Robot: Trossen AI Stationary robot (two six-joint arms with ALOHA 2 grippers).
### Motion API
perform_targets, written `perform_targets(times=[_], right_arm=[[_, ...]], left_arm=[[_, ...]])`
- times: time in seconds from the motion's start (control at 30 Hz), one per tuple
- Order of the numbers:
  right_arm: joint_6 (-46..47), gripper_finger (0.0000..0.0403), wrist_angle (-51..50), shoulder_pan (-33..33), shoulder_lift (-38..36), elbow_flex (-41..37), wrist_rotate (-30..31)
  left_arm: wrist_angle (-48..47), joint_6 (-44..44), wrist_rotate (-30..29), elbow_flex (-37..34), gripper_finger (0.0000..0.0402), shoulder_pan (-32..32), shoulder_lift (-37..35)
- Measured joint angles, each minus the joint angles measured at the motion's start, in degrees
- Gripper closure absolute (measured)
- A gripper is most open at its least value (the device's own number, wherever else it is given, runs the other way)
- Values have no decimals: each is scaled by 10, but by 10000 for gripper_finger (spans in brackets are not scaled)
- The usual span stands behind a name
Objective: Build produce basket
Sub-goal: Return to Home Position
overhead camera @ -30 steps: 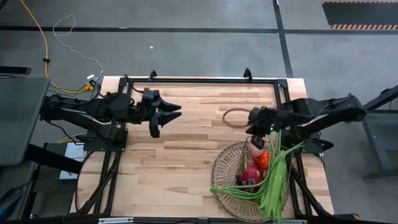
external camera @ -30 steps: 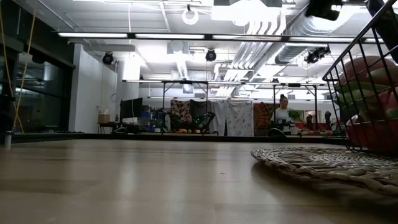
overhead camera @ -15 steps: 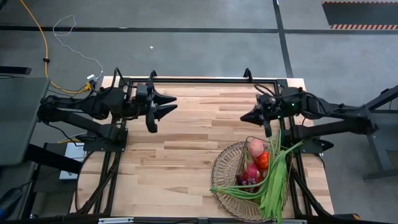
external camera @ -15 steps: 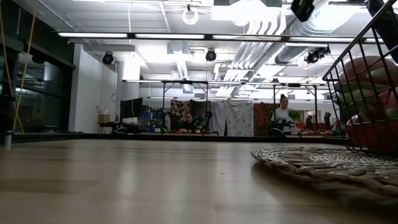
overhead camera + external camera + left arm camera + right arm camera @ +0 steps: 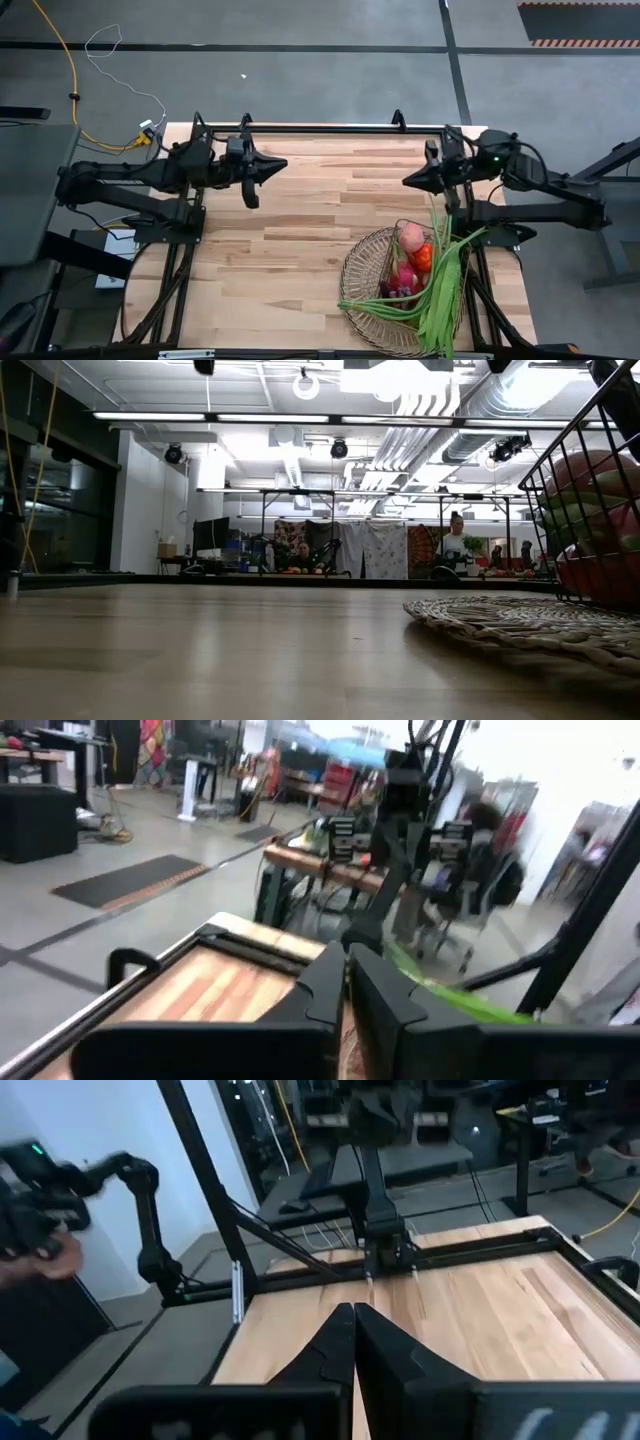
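Observation:
The round tan basket [image 5: 362,280] stands at the table's near right; its woven rim [image 5: 520,622] and wire wall [image 5: 575,500] show in the low view. In it lie a peach [image 5: 410,237], a red pepper [image 5: 423,257], a pink dragon fruit [image 5: 403,277] and dark grapes [image 5: 398,293]. Long green beans [image 5: 440,290] lie across the basket's right side and over its rim. My left gripper [image 5: 284,161] is shut and empty over the table's far left. My right gripper [image 5: 407,182] is shut and empty above the table, beyond the basket's far rim.
A black metal frame [image 5: 320,129] runs along the table's far edge and sides. Bare wood [image 5: 280,250] lies between the arms and left of the basket. People and workbenches show in the room beyond the table [image 5: 455,540].
My right gripper has risen from over the basket's far rim and drawn back toward the table's far right. My left gripper has drawn back toward the table's far left edge and has shut. The basket and produce have stayed put.

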Motion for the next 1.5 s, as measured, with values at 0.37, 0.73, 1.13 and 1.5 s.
perform_targets(times=[0.37, 0.73, 1.13, 1.5], right_arm=[[47, 403, 15, 6, -11, 0, -4], [101, 403, 16, 6, 1, 0, -8], [133, 403, 10, 6, 0, 0, -1], [152, 403, 11, 6, -1, 0, 1]], left_arm=[[147, -42, -10, -173, 401, -55, -24], [196, -44, 42, -365, 401, -20, -228], [188, -104, 49, -488, 401, -12, -387], [69, -78, 55, -509, 401, -27, -491]])
